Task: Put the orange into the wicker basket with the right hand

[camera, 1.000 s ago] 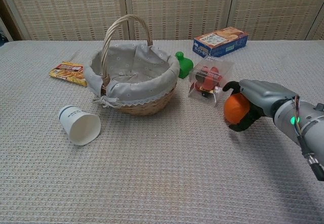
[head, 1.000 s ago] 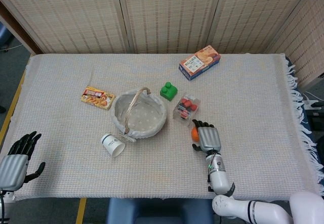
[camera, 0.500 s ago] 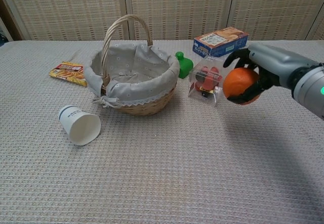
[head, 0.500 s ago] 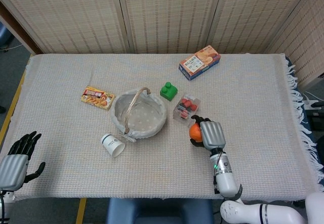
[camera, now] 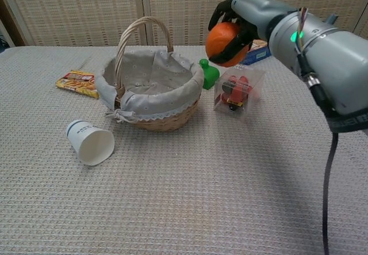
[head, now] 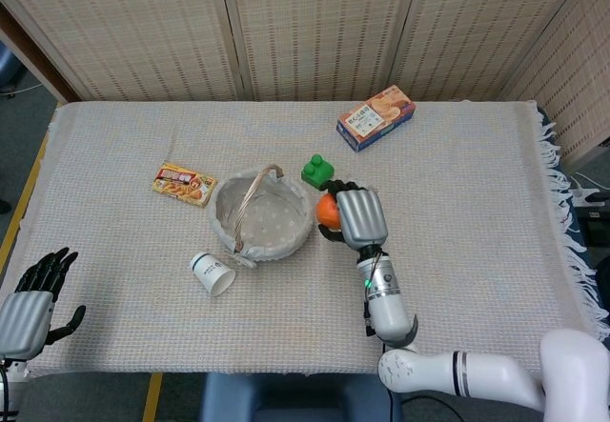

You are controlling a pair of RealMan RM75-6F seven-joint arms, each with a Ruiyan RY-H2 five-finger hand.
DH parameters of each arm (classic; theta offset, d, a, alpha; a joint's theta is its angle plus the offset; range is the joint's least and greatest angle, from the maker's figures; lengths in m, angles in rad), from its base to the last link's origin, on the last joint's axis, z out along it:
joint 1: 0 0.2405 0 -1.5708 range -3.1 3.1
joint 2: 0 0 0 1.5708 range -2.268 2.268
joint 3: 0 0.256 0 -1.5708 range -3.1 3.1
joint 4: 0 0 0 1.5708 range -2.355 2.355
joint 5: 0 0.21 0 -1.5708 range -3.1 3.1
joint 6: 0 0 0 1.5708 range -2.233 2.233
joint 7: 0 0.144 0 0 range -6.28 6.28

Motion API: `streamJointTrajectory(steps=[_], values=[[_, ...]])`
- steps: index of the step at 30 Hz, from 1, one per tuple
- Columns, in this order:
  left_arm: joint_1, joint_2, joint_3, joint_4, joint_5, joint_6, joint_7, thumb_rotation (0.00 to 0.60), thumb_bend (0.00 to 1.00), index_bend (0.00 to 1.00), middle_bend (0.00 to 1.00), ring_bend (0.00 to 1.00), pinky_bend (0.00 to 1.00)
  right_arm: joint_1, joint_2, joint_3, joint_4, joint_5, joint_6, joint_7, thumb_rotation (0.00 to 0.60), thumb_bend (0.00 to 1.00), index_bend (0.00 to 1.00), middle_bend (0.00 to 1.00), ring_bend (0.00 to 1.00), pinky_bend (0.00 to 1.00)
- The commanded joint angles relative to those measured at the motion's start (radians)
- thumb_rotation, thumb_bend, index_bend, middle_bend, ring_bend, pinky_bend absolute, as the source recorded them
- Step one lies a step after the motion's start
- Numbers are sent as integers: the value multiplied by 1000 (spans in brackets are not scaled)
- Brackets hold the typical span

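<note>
Right robot hand (camera: 244, 16) gripping the orange (camera: 223, 43) in the air, with the wicker basket (camera: 150, 96) just to its left; left robot hand (head: 33, 300) open beside the bench (head: 477, 203).

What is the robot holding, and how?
The right hand grips the orange around its upper and back side, fingers wrapped over it. The left hand holds nothing.
</note>
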Motion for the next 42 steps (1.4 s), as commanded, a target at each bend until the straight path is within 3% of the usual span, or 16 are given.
streamJointTrajectory(steps=[1,10,16,19,21,23,26,31,35,39,42], values=[[0,2,0,0,-2,-2,-6,600,346,0,0,0,112,72,-113,45,116,45,7,5,600,239,350,589,626,689],[-2,5,2,-3,-1,-8,-19,600,344,0,0,0,112,180,-291,61,352,-10,4,103,600,239,386,589,600,685],[-2,8,2,-4,-3,-11,-30,600,345,0,0,0,112,218,-357,69,456,-40,-10,152,600,239,409,589,586,682],[-4,9,2,-5,-2,-13,-30,600,345,0,0,0,112,216,-364,62,466,-24,-32,142,600,238,422,555,488,585],[-3,9,3,-5,-3,-14,-29,600,346,0,0,0,112,211,-359,56,456,-4,-46,119,600,238,325,413,314,430],[-3,10,3,-6,-2,-13,-29,600,346,0,0,0,112,206,-350,54,441,12,-52,94,600,217,86,184,99,239],[-3,10,4,-5,-2,-13,-30,600,346,0,0,0,112,201,-335,57,420,20,-49,73,600,166,0,33,3,129],[-4,8,3,-5,-3,-15,-26,600,346,0,0,0,111,196,-314,59,392,5,-39,70,600,125,0,0,0,104],[-3,9,3,-6,-4,-12,-22,600,346,0,0,0,112,163,-251,50,297,-6,-13,48,600,120,0,0,0,100],[-2,10,4,-5,-3,-11,-24,600,345,0,0,0,112,94,-148,0,135,-22,19,18,600,120,0,0,0,95],[-2,10,5,-5,-2,-12,-20,600,346,0,0,0,112,14,-21,-66,-35,-52,55,-5,600,120,0,0,0,81]])
